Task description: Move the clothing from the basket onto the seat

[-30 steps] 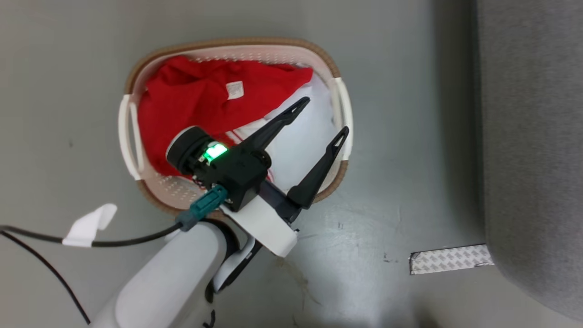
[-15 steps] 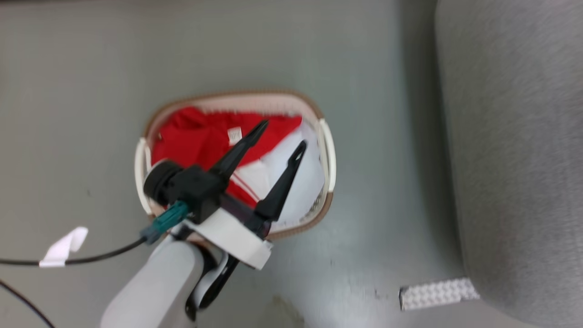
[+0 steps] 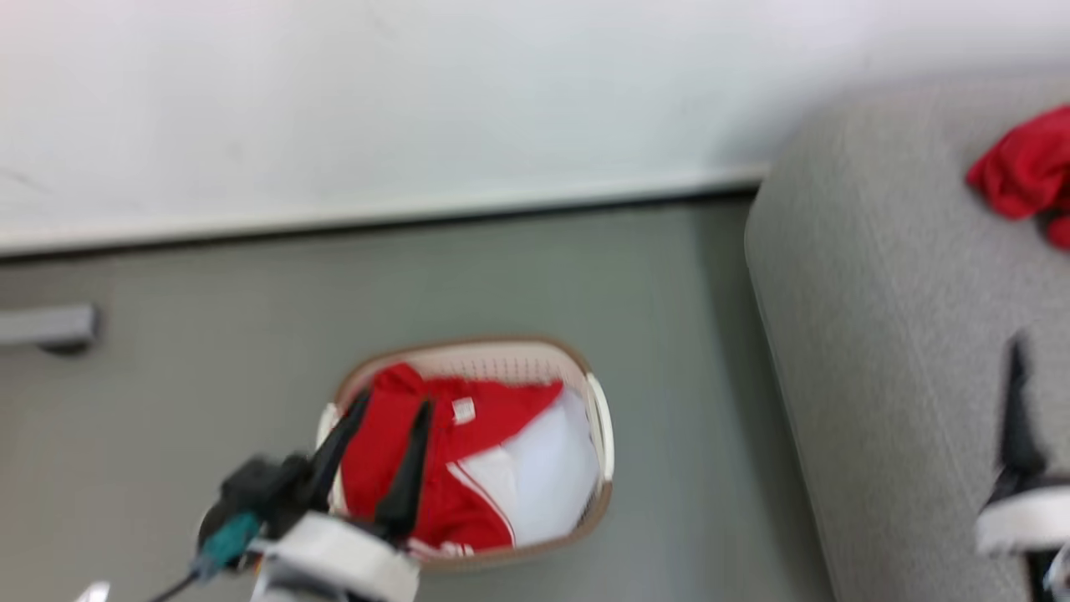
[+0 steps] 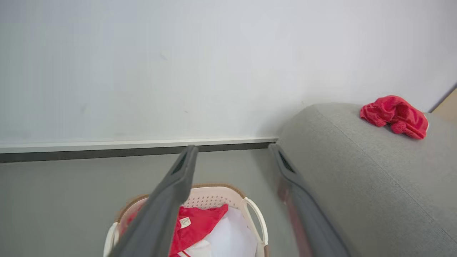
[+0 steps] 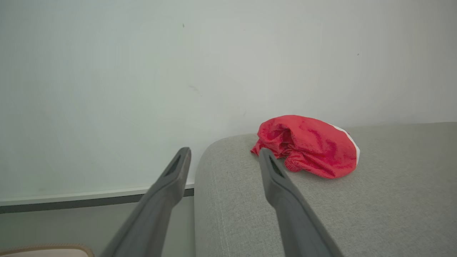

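The seat (image 3: pixel 903 351) occupies the right of the head view with a crumpled red garment (image 3: pixel 1024 176) at its upper right, the basket (image 3: pixel 603 435) (lower centre of frame) contains the clothing (image 3: pixel 501 410), and the left gripper (image 3: pixel 394 403) and right gripper (image 5: pixel 224 151) both stand wide apart, empty.

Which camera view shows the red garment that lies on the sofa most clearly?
The right wrist view: the red garment lies large and sharp on the sofa. The left wrist view shows it whole but farther off. The head view is blurred and cuts it at the right edge.
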You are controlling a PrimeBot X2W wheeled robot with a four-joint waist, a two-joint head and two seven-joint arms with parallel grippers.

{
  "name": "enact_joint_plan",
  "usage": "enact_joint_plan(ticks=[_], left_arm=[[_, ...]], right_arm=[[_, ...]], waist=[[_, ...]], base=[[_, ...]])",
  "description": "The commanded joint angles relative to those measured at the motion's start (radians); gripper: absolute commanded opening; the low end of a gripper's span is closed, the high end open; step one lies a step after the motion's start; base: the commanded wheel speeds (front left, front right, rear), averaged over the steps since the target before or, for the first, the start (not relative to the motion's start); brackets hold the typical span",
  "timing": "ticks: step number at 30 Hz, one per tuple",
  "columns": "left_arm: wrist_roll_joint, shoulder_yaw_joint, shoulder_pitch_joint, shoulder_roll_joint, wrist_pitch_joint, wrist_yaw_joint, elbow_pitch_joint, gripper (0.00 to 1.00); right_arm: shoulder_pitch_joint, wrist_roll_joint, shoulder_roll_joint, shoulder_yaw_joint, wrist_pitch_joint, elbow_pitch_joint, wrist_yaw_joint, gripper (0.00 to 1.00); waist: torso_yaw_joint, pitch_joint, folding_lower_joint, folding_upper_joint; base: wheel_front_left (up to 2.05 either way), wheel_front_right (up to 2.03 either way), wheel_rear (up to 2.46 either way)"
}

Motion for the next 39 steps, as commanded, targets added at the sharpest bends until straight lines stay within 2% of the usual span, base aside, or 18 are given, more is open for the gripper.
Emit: enact_joint_plan(ticks=[1, 7, 13, 18, 25, 33, 39], left_arm=[[0.006, 0.015, 0.039, -0.003, -0.006, 0.007, 0.005, 1.0], [0.065, 0.148, 0.188, -0.047, -0.006, 0.01, -0.013, 1.0], [0.134, 0.261, 0.318, -0.104, -0.006, -0.027, -0.009, 1.0], [0.18, 0.324, 0.372, -0.148, -0.006, -0.072, 0.005, 1.0], [0.232, 0.37, 0.378, -0.195, -0.006, -0.119, 0.02, 1.0], [0.261, 0.396, 0.355, -0.218, -0.006, -0.153, 0.036, 1.0], [0.304, 0.358, 0.242, -0.212, -0.004, -0.164, 0.115, 1.0]], right_arm=[[0.044, -0.033, 0.005, 0.014, 0.0, -0.025, -0.003, 1.0], [0.227, -0.106, 0.085, 0.066, 0.0, -0.112, -0.003, 1.0], [0.344, -0.108, 0.123, 0.101, 0.0, -0.119, -0.003, 1.0], [0.387, -0.089, 0.128, 0.118, 0.0, -0.108, -0.003, 1.0], [0.383, -0.061, 0.128, 0.147, 0.0, -0.098, -0.003, 1.0], [0.36, -0.065, 0.128, 0.152, 0.0, -0.098, -0.003, 1.0], [0.307, -0.078, 0.128, 0.142, 0.001, -0.129, -0.003, 1.0]], waist=[[0.029, -0.099, 0.0005, -0.0001], [0.067, -0.187, 0.0005, -0.0001], [0.097, -0.257, 0.0005, -0.0001], [0.112, -0.281, 0.0005, -0.0001], [0.117, -0.277, 0.0005, -0.0001], [0.096, -0.25, 0.0005, -0.0001], [0.073, -0.138, 0.0005, -0.0001]], base=[[0.0, 0.0, 0.0], [0.0, 0.0, 0.0], [0.0, 0.0, 0.0], [0.0, 0.0, 0.0], [0.0, 0.0, 0.0], [0.0, 0.0, 0.0], [0.0, 0.0, 0.0]])
